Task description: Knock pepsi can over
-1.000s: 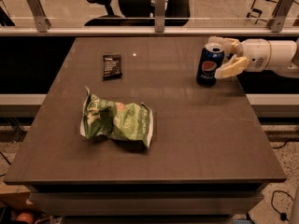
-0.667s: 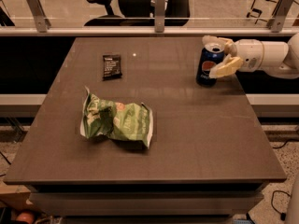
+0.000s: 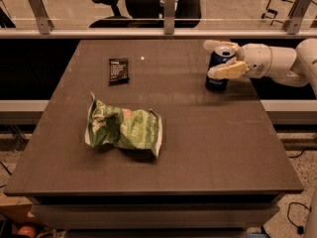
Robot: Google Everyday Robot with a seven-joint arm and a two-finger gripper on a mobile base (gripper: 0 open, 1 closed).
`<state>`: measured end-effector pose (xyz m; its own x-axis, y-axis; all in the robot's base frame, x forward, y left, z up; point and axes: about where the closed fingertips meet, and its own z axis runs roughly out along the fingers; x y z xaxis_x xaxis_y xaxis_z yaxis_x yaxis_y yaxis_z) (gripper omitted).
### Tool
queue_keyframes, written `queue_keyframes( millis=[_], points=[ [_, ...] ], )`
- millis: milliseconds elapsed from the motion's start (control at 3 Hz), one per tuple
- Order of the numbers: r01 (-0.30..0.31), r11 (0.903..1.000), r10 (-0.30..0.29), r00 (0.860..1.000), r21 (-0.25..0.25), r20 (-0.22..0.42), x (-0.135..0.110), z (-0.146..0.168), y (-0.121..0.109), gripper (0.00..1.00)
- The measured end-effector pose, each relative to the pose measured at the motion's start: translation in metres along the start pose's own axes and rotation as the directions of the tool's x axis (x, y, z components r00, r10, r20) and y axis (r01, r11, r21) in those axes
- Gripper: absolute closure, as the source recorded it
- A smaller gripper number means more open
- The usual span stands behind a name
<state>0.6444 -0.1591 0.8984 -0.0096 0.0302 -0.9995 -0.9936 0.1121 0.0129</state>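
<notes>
The pepsi can (image 3: 216, 82), dark blue with a silver top, stands near the table's far right edge, about upright. My gripper (image 3: 212, 59) reaches in from the right on a white arm (image 3: 277, 63). It is open, with one finger (image 3: 214, 44) behind the can's top and the other finger (image 3: 229, 71) across its front. The can sits between them, and the front finger hides its middle.
A crumpled green snack bag (image 3: 124, 129) lies left of the middle of the dark table (image 3: 198, 148). A small flat black packet (image 3: 119, 70) lies at the far left. A railing with glass (image 3: 158, 32) runs behind the table, with an office chair beyond it.
My gripper has moved left along the can, so its fingers now reach past the can on both sides. The can has shifted slightly left and still stands.
</notes>
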Motion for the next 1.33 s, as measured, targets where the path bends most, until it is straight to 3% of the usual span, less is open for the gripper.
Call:
queue_keyframes(
  millis=[667, 1000, 1333],
  points=[
    [0.017, 0.9997, -0.017, 1.0, 0.016, 0.006, -0.002, -0.005, 0.0, 0.87],
    [0.033, 0.9989, -0.033, 0.999, 0.032, -0.017, -0.008, -0.012, -0.002, 1.0],
    [0.061, 0.9971, -0.057, 0.995, 0.046, -0.077, -0.016, -0.021, -0.004, 1.0]
  ],
)
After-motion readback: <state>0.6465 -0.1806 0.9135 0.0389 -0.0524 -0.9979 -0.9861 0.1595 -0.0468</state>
